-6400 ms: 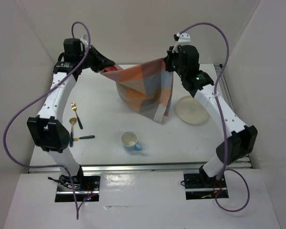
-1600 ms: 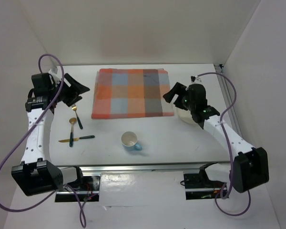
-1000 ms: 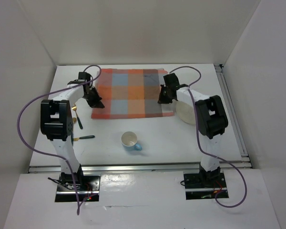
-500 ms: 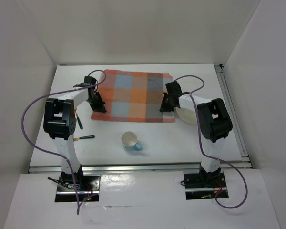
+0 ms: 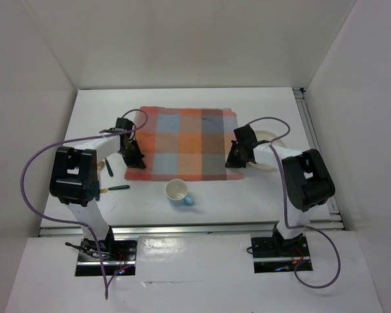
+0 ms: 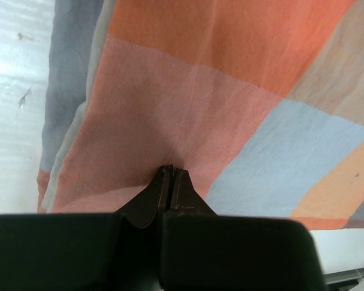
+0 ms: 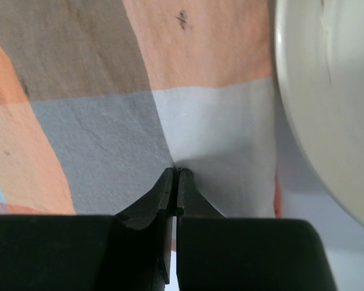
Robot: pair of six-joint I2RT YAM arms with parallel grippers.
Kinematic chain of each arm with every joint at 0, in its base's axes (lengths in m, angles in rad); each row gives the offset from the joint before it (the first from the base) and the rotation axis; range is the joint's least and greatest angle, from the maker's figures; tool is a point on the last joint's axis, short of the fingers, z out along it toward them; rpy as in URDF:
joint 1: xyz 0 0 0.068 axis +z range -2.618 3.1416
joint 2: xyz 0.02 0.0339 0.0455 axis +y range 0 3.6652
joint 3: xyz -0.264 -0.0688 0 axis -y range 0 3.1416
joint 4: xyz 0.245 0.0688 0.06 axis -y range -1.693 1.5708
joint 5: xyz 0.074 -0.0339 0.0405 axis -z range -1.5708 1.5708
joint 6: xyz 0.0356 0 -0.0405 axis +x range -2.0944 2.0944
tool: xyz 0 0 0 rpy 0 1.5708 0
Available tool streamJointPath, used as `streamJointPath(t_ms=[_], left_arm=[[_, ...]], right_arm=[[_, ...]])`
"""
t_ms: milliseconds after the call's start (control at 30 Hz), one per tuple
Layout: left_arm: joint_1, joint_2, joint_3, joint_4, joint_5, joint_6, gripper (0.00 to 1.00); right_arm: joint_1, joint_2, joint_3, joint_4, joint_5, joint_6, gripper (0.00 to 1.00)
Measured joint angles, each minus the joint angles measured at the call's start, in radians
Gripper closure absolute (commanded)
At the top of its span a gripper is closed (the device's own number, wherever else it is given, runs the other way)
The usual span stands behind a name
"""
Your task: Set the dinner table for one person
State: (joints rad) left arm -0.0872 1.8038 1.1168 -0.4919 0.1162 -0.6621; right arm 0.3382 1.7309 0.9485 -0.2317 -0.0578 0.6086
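Left tool (image 6: 171, 171) clamped on the cloth (image 5: 182, 140) at its near left corner, right tool (image 7: 176, 172) pinching the near right corner, cloth spread on the white counter (image 5: 260, 195), plate (image 7: 327, 91) at its right edge, perhaps touching, cup (image 5: 176, 190) just in front.

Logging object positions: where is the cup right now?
Top view: the cup stands on the table, just in front of the mat, right of the cutlery.

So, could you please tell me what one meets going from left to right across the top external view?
Dark-handled cutlery, left gripper, checked cloth mat, right gripper, cream plate.
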Motion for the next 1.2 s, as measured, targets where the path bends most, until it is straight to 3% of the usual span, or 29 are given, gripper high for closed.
streamJointPath(t_ms=[500,533,567,633,667,733,800,900,1067,1200], left_arm=[[-0.045,-0.062,-0.05,-0.065,-0.055,-0.023,0.99],[-0.048,-0.066,-0.04,-0.089,-0.067,-0.023,0.93],[-0.051,-0.07,-0.024,-0.113,-0.079,-0.021,0.86],[-0.059,-0.08,0.019,-0.152,-0.101,-0.015,0.73],[-0.063,-0.088,0.047,-0.171,-0.111,-0.011,0.62],[-0.068,-0.107,0.108,-0.195,-0.126,0.005,0.54],[-0.074,-0.124,0.177,-0.211,-0.137,0.015,0.54],[-0.08,-0.133,0.266,-0.223,-0.148,0.036,0.54],[-0.086,-0.108,0.349,-0.248,-0.159,0.059,0.54],[-0.089,-0.091,0.349,-0.276,-0.161,0.065,0.53]], right_arm=[[0.0,-0.07,-0.049,-0.053,0.021,-0.023,1.0],[0.0,-0.079,-0.042,-0.077,0.023,-0.026,0.95],[0.0,-0.092,-0.03,-0.101,0.024,-0.029,0.74],[0.0,-0.139,-0.002,-0.14,0.035,-0.03,0.54],[0.0,-0.179,0.021,-0.162,0.047,-0.035,0.47],[-0.001,-0.266,0.072,-0.187,0.094,-0.04,0.36],[-0.008,-0.329,0.11,-0.2,0.135,-0.035,0.25],[-0.084,-0.405,0.125,-0.219,0.186,-0.022,0.15],[-0.372,-0.392,0.05,-0.271,0.214,0.023,0.15],[-0.491,-0.357,-0.042,-0.298,0.182,0.053,0.15]])
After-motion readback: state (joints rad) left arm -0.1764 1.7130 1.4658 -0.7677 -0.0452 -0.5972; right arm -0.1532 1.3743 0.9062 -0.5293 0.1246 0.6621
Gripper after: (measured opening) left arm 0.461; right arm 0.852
